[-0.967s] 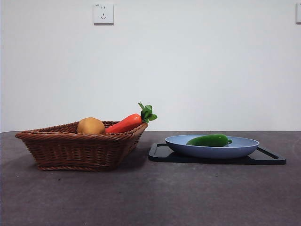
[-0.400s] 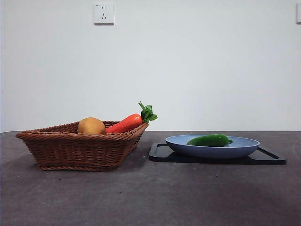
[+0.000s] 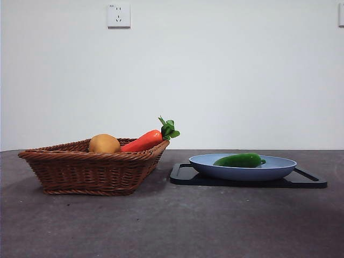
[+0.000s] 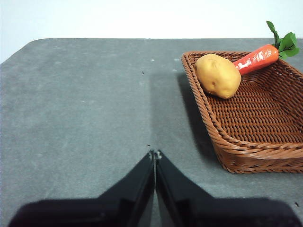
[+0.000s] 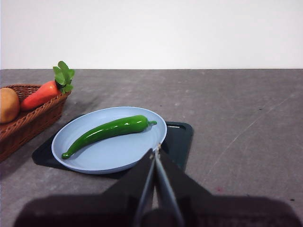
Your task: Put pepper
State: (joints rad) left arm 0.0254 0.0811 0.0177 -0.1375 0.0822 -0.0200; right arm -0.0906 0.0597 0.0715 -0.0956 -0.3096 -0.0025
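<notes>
The glossy green pepper lies on a light blue plate, which rests on a black tray. My right gripper is shut, hanging back from the plate's near rim with nothing in it. My left gripper is shut too, over bare table beside the wicker basket. Neither arm shows in the front view.
The basket holds a round yellow-brown potato and an orange carrot with green leaves leaning over its rim. The dark grey table runs to a white wall with a socket.
</notes>
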